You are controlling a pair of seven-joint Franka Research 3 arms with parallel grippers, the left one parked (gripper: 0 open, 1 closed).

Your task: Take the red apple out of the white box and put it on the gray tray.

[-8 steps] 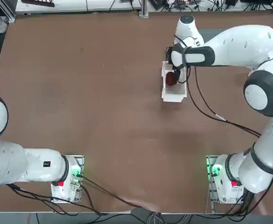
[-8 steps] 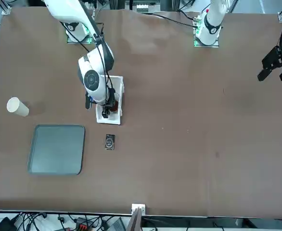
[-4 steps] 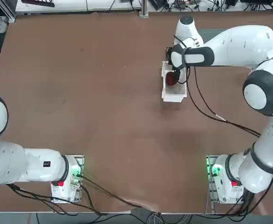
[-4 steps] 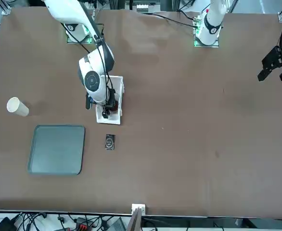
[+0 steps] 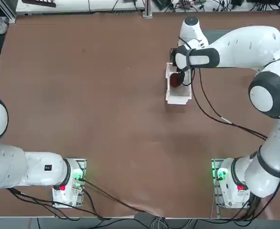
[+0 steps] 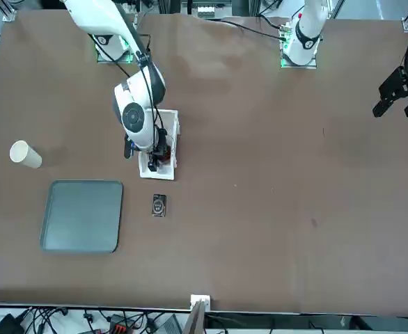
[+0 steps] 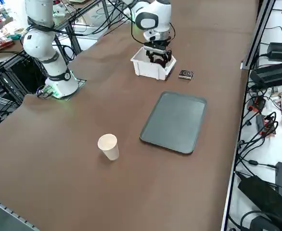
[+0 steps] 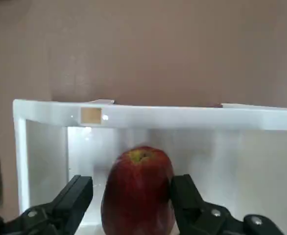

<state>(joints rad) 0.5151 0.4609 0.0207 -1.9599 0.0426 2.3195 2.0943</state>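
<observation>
The red apple (image 8: 138, 191) rests inside the white box (image 8: 182, 117), close to one end wall. My right gripper (image 8: 131, 183) reaches down into the box with a finger on each side of the apple. It is open: one finger sits against the fruit's side and a thin gap shows at the other. From overhead the apple (image 5: 176, 81) peeks out beside the gripper (image 5: 181, 76) in the box (image 5: 178, 98). The gray tray (image 6: 82, 216) lies apart from the box (image 6: 148, 170), nearer the table's far edge from the robot, and nothing lies on it (image 7: 174, 120).
A white paper cup (image 6: 25, 154) stands upright beside the tray. A small black object (image 6: 159, 205) sits on the table between the box and the tray. Cables and equipment line the table's edge past the tray.
</observation>
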